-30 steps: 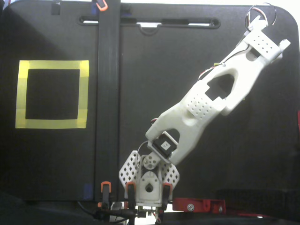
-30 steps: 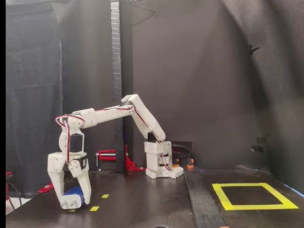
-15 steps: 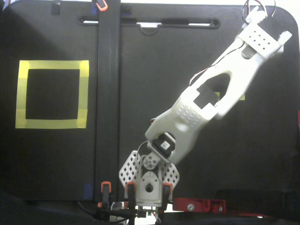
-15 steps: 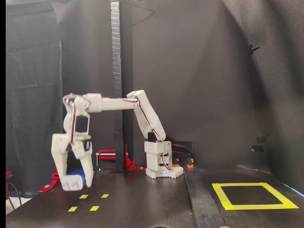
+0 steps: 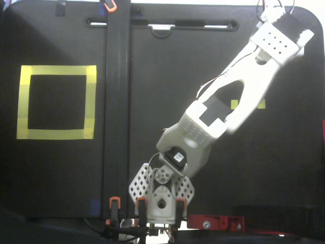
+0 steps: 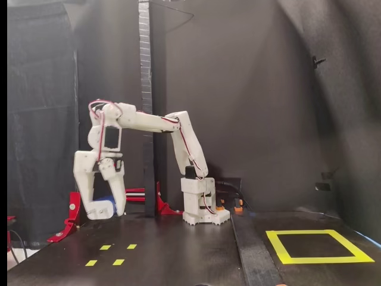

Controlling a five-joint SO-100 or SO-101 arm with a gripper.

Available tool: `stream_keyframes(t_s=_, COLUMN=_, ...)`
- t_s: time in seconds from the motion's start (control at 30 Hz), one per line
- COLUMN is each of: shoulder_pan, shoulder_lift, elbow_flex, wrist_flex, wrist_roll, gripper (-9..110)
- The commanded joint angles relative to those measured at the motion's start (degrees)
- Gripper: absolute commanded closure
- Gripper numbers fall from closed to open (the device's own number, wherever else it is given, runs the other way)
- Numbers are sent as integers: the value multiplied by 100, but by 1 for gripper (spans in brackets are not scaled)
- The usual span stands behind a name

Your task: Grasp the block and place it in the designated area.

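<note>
In the side-on fixed view my gripper hangs at the left, fingers pointing down and shut on the dark blue block. The block is lifted clear of the black floor, above and behind the small yellow squares. The designated area, a large square of yellow tape, lies far off at the lower right. In the top-down fixed view the designated area is at the left. The white arm reaches to the top right corner there, and its wrist hides both gripper and block.
A black upright post stands just behind the arm and a flat black bar crosses the board between arm and taped square. The arm's base sits at the back edge of the floor. A red clamp is at the left edge beside the gripper.
The gripper has risen off the floor with the block in it, almost straight up from the small yellow squares. From above, the wrist has moved slightly left and toward the board's top edge.
</note>
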Motion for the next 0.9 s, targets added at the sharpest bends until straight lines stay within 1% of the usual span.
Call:
stream_keyframes(t_s=0.0, shoulder_pan=-35, shoulder_lift=404, elbow_flex=-237, wrist_flex=88, wrist_roll=44, gripper=79)
stream_keyframes(t_s=0.33, shoulder_pan=-255, shoulder_lift=404, elbow_flex=-176, wrist_flex=62, wrist_roll=396, gripper=79)
stream_keyframes(t_s=0.87, shoulder_pan=-1556, shoulder_lift=527, elbow_flex=492, wrist_flex=-466, wrist_roll=2136, gripper=79)
